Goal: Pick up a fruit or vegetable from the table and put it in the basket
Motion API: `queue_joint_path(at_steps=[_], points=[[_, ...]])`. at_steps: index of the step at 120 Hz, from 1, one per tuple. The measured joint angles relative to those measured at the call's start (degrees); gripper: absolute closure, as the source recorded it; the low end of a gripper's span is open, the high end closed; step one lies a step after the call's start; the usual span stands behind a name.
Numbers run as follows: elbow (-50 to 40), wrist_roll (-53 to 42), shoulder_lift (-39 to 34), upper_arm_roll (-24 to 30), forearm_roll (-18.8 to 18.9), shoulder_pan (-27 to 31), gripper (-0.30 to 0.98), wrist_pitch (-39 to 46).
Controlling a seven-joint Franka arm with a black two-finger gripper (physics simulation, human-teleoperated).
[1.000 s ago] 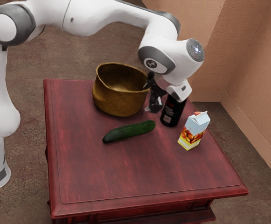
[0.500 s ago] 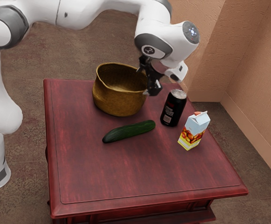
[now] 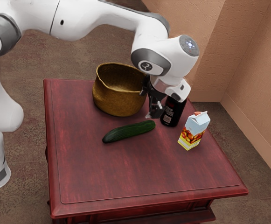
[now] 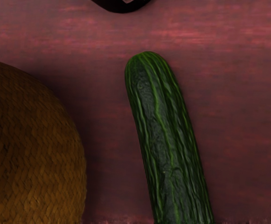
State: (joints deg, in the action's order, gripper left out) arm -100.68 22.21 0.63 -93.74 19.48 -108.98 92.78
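My gripper (image 3: pixel 154 110) hangs above the table between the basket and the black can, close to the cucumber's can-side end in the exterior view. The green cucumber (image 3: pixel 129 131) lies on the table, in front of the golden-brown basket (image 3: pixel 120 99). From the wrist view, the cucumber (image 4: pixel 165 140) stretches below my hand with its rounded end showing, and the woven side of the basket (image 4: pixel 30 149) is beside it, apart from it. How my gripper's fingers stand cannot be made out.
Just beyond my gripper stands a black can (image 3: pixel 171 113), partly hidden by the hand; its dark base (image 4: pixel 122 4) shows in the wrist view. A juice carton (image 3: pixel 193 131) is near the red table's (image 3: pixel 140 175) edge at the exterior view's right.
Over the last second my gripper rose, then came down again beside the basket, ending slightly nearer the cucumber. The cucumber, basket, can and carton have stayed where they were.
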Motion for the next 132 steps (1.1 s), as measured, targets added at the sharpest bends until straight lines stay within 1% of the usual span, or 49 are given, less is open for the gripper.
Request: queue_joint_path(at_steps=[19,51,67,76,82,90,103,107,110,115,132], points=[[-4.34,0.47,1.84,0.11,0.73,-1.06,0.0,1.24],[-8.68,1.31,1.67,0.07,0.37,1.3,0.0,4.77],[-9.2,1.53,0.86,-0.08,-1.11,1.44,0.0,5.9],[-9.69,1.52,-1.6,-0.36,-2.01,0.33,0.0,6.71],[-9.82,1.46,-4.64,-0.7,-2.39,-0.74,0.0,7.26],[-9.89,1.36,-7.13,-1.8,-2.66,0.67,0.0,7.98],[-9.84,1.14,-9.12,-3.11,-2.87,1.54,0.0,9.34],[-9.83,1.0,-10.16,-4.11,-2.94,1.11,0.0,9.79],[-9.82,0.93,-10.84,-4.76,-3.0,0.7,-0.03,10.09],[-9.82,0.8,-11.55,-5.38,-3.08,0.0,0.01,10.5],[-10.34,0.31,-12.11,-5.9,-2.97,-1.5,0.0,11.5]])
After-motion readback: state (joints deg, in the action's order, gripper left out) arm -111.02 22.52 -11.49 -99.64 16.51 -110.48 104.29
